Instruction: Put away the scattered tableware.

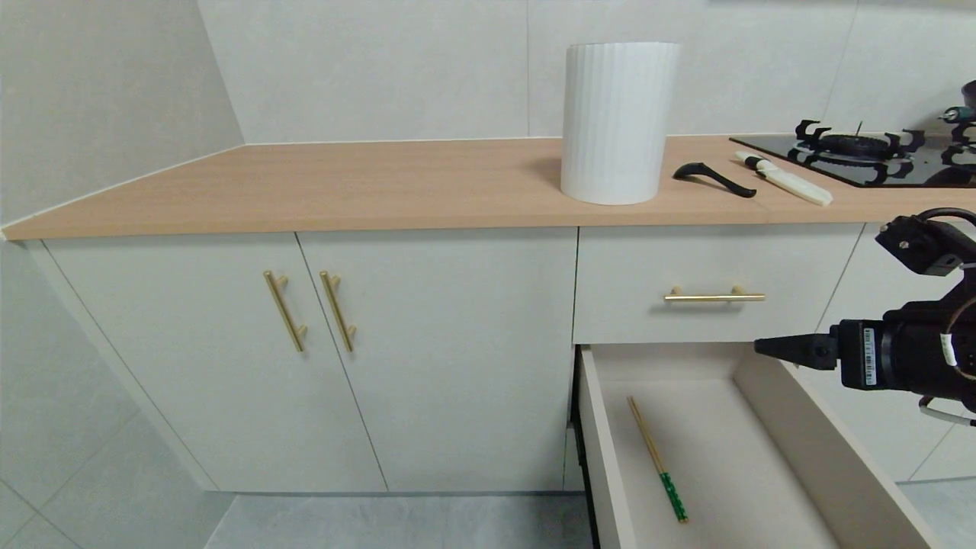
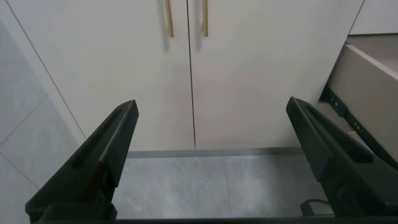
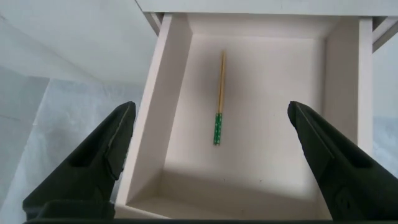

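The right end effector [image 3: 210,109] hangs released, its two dark fingers spread wide and grasping nothing, directly above an open drawer [image 1: 602,446] low on the right side of the cabinet. Inside the drawer a pair of wooden chopsticks [image 1: 657,460] with green ends lies flat on the pale floor, nearer the drawer's left wall, green ends toward the robot. The left end effector [image 2: 211,104] is also released and empty, fingers wide apart, low before two closed cabinet doors [image 2: 193,62] with gold handles. Above the open drawer sits a closed drawer [image 1: 713,267] with a gold bar handle. On the wooden table [image 1: 381,183] above stands a tall white ribbed cylinder [image 1: 618,122]; just to its right lies a black utensil [image 1: 713,178], then a cream-coloured utensil [image 1: 785,179], near a black gas hob [image 1: 854,156].
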Controlling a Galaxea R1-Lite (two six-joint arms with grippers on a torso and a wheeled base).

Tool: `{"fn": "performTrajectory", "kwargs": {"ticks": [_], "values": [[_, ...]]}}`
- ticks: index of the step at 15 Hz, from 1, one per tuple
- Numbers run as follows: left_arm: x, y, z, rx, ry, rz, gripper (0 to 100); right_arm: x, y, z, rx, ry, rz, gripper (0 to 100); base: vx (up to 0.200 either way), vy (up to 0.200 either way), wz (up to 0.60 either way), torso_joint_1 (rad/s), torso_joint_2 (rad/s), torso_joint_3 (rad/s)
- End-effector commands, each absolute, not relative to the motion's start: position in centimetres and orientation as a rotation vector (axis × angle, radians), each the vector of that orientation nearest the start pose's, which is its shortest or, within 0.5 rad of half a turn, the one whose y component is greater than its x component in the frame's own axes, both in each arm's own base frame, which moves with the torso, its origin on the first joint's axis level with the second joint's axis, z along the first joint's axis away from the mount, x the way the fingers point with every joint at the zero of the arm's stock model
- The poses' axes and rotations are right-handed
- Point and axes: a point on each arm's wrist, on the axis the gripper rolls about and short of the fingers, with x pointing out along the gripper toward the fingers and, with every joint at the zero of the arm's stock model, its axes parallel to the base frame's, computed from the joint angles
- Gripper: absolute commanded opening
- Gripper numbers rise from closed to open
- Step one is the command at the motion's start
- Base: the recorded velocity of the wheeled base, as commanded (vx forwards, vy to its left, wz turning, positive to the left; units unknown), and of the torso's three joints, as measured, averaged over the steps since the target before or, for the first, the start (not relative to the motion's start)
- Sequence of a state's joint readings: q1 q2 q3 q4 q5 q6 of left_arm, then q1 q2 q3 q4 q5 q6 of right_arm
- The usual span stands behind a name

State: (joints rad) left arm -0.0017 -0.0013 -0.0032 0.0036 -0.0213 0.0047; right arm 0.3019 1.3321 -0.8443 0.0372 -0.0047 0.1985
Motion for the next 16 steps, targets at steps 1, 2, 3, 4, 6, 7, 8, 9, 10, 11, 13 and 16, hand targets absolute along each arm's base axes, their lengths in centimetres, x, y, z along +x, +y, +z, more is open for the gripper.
{"fn": "performTrajectory", "kwargs": {"ticks": [1, 2, 3, 4, 6, 7, 8, 9, 10, 11, 13, 16], "values": [[-2.3, -0.04, 7.6, 0.005, 0.0, -0.023, 100, 19.49, 6.06, 22.73, 0.114, 0.535, 0.239, 100, 0.0, 0.0, 0.0, 0.066, -0.33, -0.261], [-2.3, -0.04, 7.6, 0.005, 0.0, -0.023, 100, 19.49, 6.07, 22.73, 0.113, 0.535, 0.241, 100, 0.0, 0.0, 0.0, 0.08, -0.13, -0.29], [-2.3, -0.04, 7.6, 0.005, 0.0, -0.023, 100, 19.45, 6.06, 22.76, 0.113, 0.533, 0.242, 100, 0.0, 0.0, 0.0, 0.124, -0.3, -0.315], [-2.3, -0.04, 7.6, 0.005, 0.0, -0.023, 100, 19.44, 6.05, 22.72, 0.113, 0.535, 0.241, 100, 0.0, 0.0, 0.0, 0.139, -0.53, -0.33], [-2.3, -0.04, 7.6, 0.005, 0.0, -0.023, 100, 19.43, 6.12, 22.56, 0.109, 0.541, 0.244, 100, 0.0, 0.0, 0.0, 0.117, -0.53, -0.308], [-2.3, -0.04, 7.6, 0.005, 0.0, -0.023, 100, 19.41, 6.14, 22.49, 0.108, 0.542, 0.245, 100, 0.0, 0.0, 0.0, 0.144, -0.49, -0.31], [-2.3, -0.04, 7.6, 0.005, 0.0, -0.023, 100, 19.39, 6.17, 22.42, 0.107, 0.544, 0.25, 100, 0.0, 0.0, 0.0, 0.168, -0.47, -0.305], [-2.3, -0.04, 7.6, 0.005, 0.0, -0.023, 100, 19.39, 6.17, 22.42, 0.107, 0.544, 0.25, 100, 0.0, 0.0, 0.0, 0.163, -0.48, -0.305], [-2.3, -0.04, 7.6, 0.005, 0.0, -0.023, 100, 19.37, 6.17, 22.37, 0.107, 0.546, 0.251, 100, 0.0, 0.0, 0.0, 0.163, -0.48, -0.29], [-2.3, -0.04, 7.6, 0.005, 0.0, -0.023, 100, 19.41, 6.18, 22.34, 0.107, 0.547, 0.251, 100, 0.0, 0.0, 0.0, 0.168, -0.47, -0.29], [-2.3, -0.04, 7.6, 0.005, 0.0, -0.023, 100, 19.4, 6.22, 22.36, 0.107, 0.546, 0.254, 100, 0.0, 0.0, 0.0, 0.183, -0.48, -0.298], [-2.3, -0.04, 7.6, 0.005, 0.0, -0.023, 100, 19.37, 6.24, 22.07, 0.083, 0.554, 0.261, 100, 0.0, 0.0, 0.0, 0.201, -0.49, -0.292]]}}
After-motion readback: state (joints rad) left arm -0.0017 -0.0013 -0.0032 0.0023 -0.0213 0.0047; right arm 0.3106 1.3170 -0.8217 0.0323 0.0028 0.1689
